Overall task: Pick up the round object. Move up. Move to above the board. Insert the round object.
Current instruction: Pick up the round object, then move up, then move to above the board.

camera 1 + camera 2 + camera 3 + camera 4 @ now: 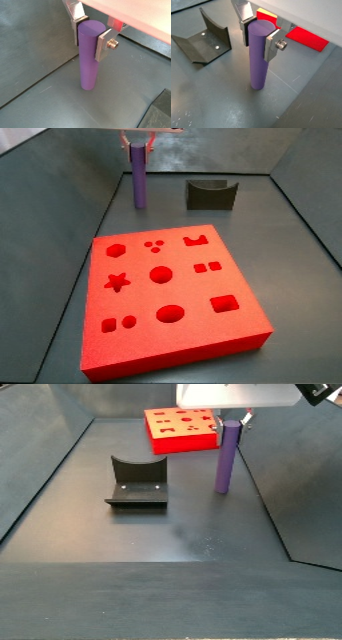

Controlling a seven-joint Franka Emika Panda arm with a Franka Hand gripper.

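Wrist views both show my tool (91, 34) closed around the top of the round object (88, 60), its silver fingers (104, 45) pressed against the purple sides. The peg stands upright with its lower end on the grey tabletop (40, 100). In a wrist view I see the fixture (204, 42) nearby and part of the board (308, 39) behind. In a side view the board (167, 298) lies well apart from the peg (138, 178). In a side view the peg (227, 457) stands beside the fixture (136, 482).
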